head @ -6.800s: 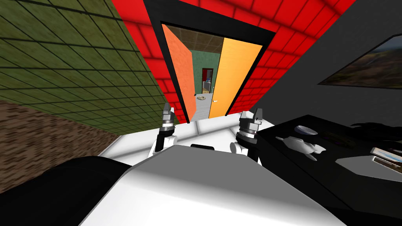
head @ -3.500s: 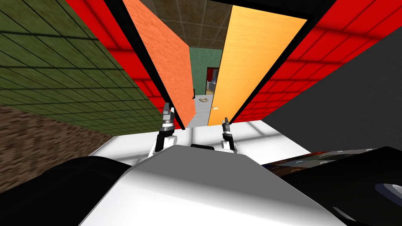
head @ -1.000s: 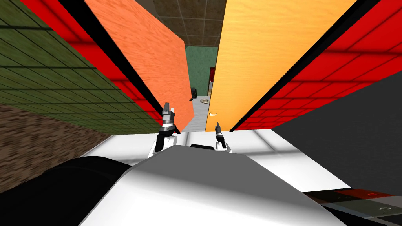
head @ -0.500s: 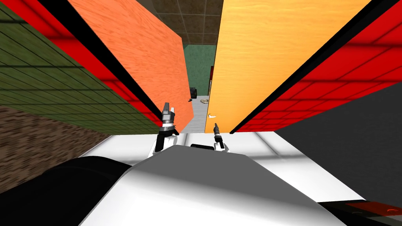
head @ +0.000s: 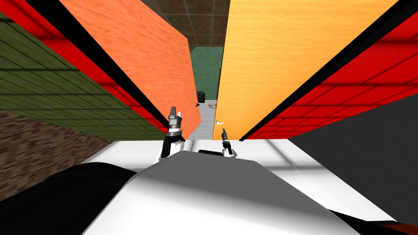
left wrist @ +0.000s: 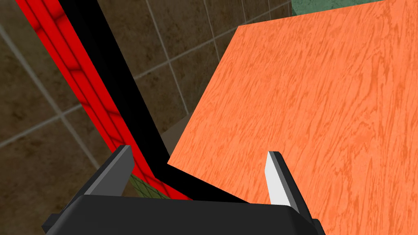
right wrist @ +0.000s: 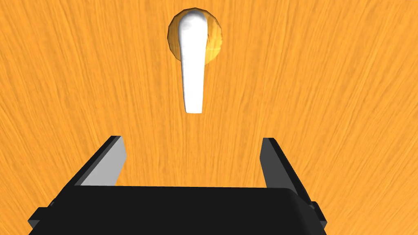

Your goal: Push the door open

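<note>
Fingers (right wrist: 109,161) apart on right gripper (right wrist: 192,140), near white lever handle (right wrist: 193,65) of yellow door (right wrist: 326,81); left gripper (left wrist: 199,153) spread too, left of handle.

Yellow-orange wood-grain door (head: 277,49), white lever handle (right wrist: 193,69) near free edge.

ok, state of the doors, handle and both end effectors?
orange door: swung partly open.
yellow door: swung less, gap between them.
lever handle: ungripped, on the yellow door.
left end effector: open, empty, by the orange door's edge.
right end effector: open, empty, facing the yellow door.
</note>
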You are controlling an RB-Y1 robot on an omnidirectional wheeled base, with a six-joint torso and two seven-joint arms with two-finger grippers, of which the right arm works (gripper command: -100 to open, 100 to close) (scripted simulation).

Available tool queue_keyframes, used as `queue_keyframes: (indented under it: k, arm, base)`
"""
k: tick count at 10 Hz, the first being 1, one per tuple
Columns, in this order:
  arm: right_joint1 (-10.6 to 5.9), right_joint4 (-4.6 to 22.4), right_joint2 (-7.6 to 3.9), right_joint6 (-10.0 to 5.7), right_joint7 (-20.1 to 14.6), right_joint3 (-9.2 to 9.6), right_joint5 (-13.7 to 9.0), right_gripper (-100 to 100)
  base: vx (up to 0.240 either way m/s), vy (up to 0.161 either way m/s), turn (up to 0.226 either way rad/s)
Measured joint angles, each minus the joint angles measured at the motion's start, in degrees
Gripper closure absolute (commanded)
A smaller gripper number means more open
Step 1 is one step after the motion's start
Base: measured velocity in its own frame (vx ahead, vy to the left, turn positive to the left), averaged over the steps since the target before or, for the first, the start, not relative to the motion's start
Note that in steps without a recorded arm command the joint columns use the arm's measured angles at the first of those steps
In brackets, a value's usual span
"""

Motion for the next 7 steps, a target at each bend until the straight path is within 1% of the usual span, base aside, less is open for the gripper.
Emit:
queue_keyframes:
  k: [1,2,3,4,5,7]
  arm:
    - [-0.35,0.7,-0.69,-0.28,0.1,-0.2,-0.1,-100]
    - [-0.29,0.7,-1.33,-0.44,0.2,-0.27,-0.1,-100]
    - [0.3,-0.1,-1.79,-0.2,0.2,-0.22,-0.1,-100]
    - [0.21,0.3,-2.03,-0.4,0.2,-0.37,-0.2,-100]
    - [-0.13,1.1,-2.09,-0.93,0.2,-0.56,-0.3,-100]
    - [-0.12,1.6,-1.41,-1.47,0.2,-0.75,-0.4,-100]
  base:
    - [0.219,0.0,0.023]
    - [0.202,0.014,0.03]
    - [0.204,0.05,0.035]
    - [0.21,0.05,0.023]
    - [0.211,0.03,0.021]
    - [0.178,0.011,0.026]
